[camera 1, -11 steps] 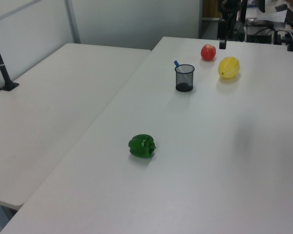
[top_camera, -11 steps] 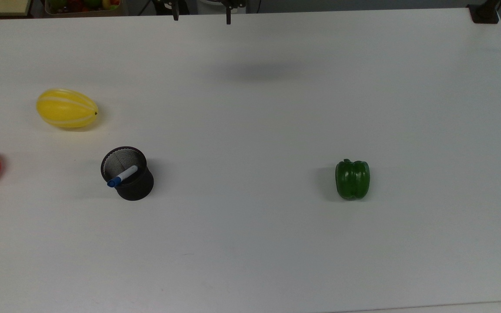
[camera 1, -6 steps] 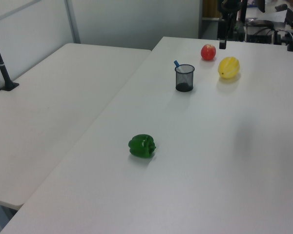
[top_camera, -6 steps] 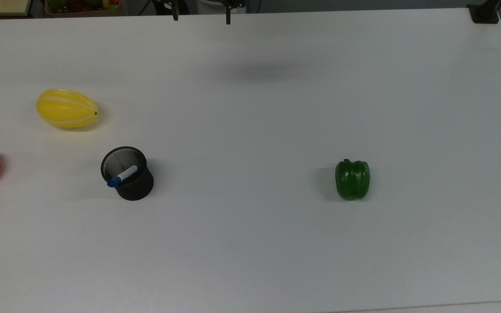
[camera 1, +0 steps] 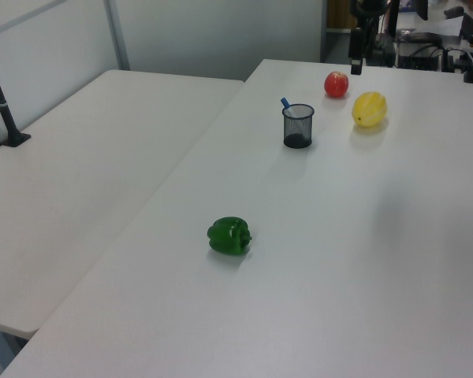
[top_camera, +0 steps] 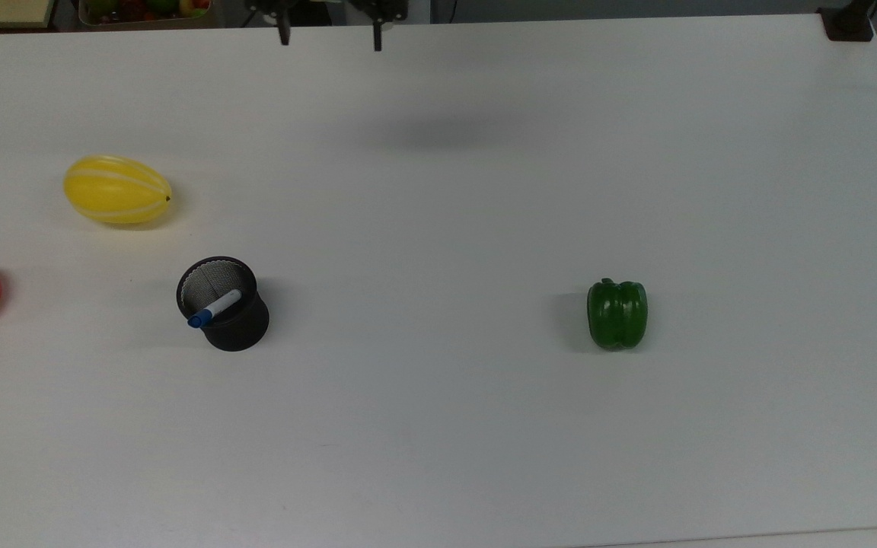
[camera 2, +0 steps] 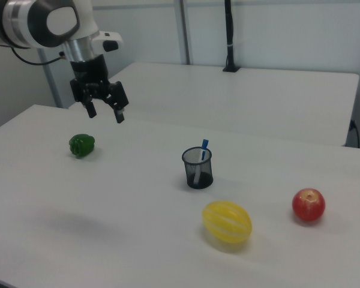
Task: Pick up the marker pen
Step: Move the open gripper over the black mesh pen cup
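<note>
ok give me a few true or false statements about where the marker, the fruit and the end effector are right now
1. The marker pen stands inside the black mesh cup. True.
2. The end effector is shut on the marker pen. False: it is open, in the air and apart from the pen.
3. In the top view, the green pepper lies to the right of the mesh cup. True.
4. The yellow melon sits inside the mesh cup. False: it lies on the table, apart from the cup.
5. The red apple touches the green pepper. False: they lie far apart, with the cup between them.
</note>
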Available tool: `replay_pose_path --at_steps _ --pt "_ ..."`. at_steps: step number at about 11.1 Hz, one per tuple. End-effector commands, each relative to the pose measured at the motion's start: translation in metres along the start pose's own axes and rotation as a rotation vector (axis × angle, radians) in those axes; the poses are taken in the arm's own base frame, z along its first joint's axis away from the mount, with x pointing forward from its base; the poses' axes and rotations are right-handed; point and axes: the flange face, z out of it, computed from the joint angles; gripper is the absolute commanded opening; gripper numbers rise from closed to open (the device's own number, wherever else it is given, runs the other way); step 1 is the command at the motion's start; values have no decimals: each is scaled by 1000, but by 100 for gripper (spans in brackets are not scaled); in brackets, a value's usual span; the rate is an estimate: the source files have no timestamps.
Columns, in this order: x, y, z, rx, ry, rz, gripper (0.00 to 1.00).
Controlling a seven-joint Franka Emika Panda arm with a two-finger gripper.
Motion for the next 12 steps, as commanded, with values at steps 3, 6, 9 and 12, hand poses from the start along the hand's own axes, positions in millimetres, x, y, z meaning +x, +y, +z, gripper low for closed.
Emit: replay_pose_path --at_steps 3,6,9,12 --pt "58 48 36 -16 197 21 100" --pt "89 83 64 -43 349 66 100" --pt "111 101 109 -85 411 72 100" --pt "127 115 155 -99 459 82 100"
